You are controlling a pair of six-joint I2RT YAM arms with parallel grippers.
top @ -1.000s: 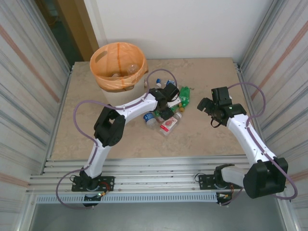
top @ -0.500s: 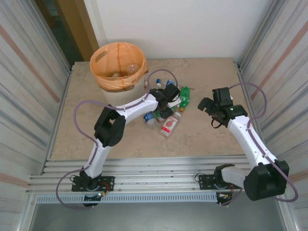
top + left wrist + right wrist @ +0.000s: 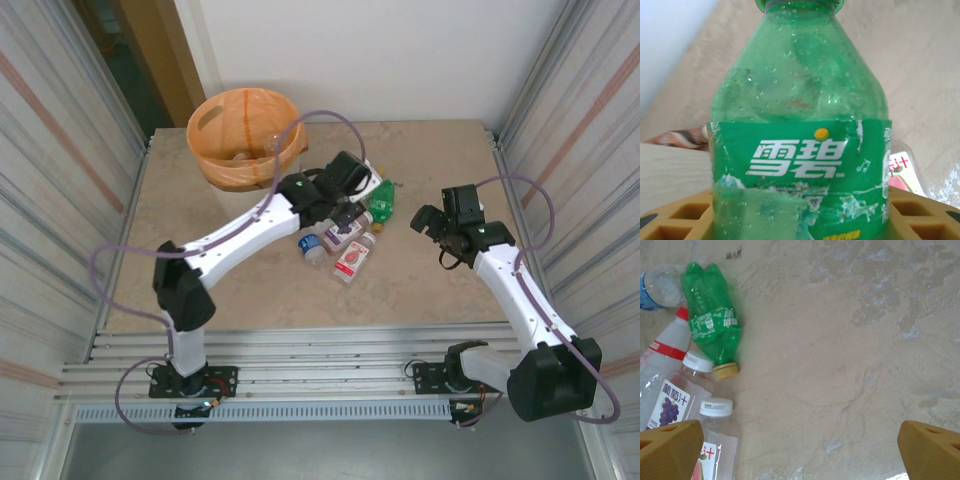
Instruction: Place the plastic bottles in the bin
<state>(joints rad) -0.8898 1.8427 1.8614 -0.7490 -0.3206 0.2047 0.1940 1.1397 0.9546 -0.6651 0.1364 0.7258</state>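
Left gripper (image 3: 800, 220) clamps green Sprite bottle (image 3: 800, 125) by body, ready for my carry to bin (image 3: 205, 150); right gripper (image 3: 800, 445) spread wide, empty, waiting.

"雪碧" on green bottle (image 3: 800, 75); "葡萄汁" on clear bottle (image 3: 671, 399)

The beige table (image 3: 440, 290) carries the bin (image 3: 232, 172) at eleven o'clock. Plastic bottles (image 3: 351, 258) lie together near the centre, a green bottle (image 3: 383, 198) toward one o'clock.
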